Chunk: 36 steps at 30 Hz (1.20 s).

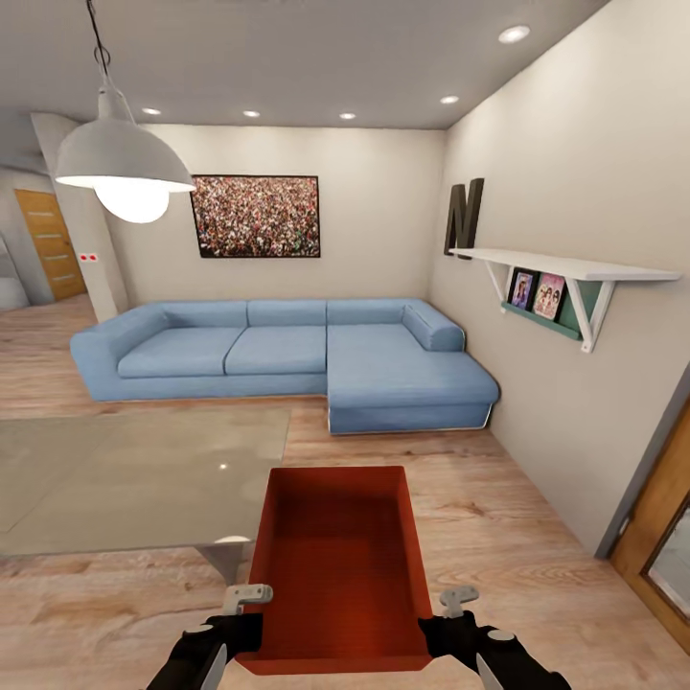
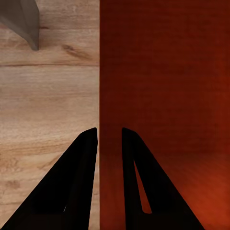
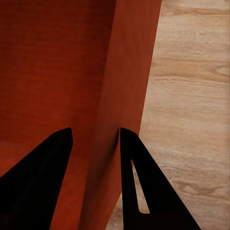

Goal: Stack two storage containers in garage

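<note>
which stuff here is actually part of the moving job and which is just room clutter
Part of the job:
storage container, open-topped, orange-red
left gripper, a finger each side of its left wall
right gripper, astride its right wall

Just lying about:
blue sofa
grey low table
pendant lamp
speckled picture
wall shelf

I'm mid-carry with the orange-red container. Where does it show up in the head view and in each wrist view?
Head view: the container sits low at centre, between both grippers, near the grey low table.
Left wrist view: its wall takes up the right side, fingers straddling the rim.
Right wrist view: it takes up the left side, one wall between the fingers.
Shared landmark: the light wood plank floor.
</note>
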### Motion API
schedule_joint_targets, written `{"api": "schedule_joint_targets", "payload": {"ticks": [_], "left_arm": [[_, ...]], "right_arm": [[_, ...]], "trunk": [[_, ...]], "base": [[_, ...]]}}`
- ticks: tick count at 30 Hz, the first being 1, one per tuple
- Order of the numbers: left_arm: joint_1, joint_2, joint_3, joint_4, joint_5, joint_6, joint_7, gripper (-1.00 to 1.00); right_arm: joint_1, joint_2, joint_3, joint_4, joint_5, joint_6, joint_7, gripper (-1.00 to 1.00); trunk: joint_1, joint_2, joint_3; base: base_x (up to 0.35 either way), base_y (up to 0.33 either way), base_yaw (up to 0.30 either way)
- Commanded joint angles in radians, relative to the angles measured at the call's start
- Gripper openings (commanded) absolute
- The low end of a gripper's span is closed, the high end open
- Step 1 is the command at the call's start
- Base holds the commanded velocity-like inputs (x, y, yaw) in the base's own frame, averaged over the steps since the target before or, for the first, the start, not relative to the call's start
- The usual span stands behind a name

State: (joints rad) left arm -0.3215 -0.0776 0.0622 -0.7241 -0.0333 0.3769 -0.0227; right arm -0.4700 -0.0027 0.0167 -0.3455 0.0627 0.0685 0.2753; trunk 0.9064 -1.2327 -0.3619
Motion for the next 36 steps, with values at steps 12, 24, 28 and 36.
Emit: {"api": "schedule_joint_targets", "payload": {"ticks": [12,24,28,36], "left_arm": [[-0.001,-0.002,0.008,0.000,-0.019,0.006,0.003,-1.00],[-0.001,-0.002,0.008,-0.001,-0.019,0.006,0.003,-1.00],[-0.001,-0.002,0.008,0.000,-0.019,0.007,0.003,-1.00],[-0.001,-0.002,0.008,0.000,-0.019,0.007,0.003,-1.00]], "right_arm": [[0.001,0.010,0.025,-0.004,-0.009,0.005,0.068,-1.00],[0.001,0.010,0.024,-0.004,-0.009,0.005,0.068,-1.00],[0.001,0.010,0.024,-0.004,-0.008,0.005,0.068,-1.00],[0.001,0.010,0.026,-0.004,-0.009,0.005,0.068,-1.00]], "trunk": [[-0.046,0.084,0.037],[-0.092,0.168,0.074],[-0.107,0.196,0.087],[-0.138,0.252,0.112]], "base": [[0.000,0.000,0.000],[0.000,0.000,0.000],[0.000,0.000,0.000],[0.000,0.000,0.000]]}}
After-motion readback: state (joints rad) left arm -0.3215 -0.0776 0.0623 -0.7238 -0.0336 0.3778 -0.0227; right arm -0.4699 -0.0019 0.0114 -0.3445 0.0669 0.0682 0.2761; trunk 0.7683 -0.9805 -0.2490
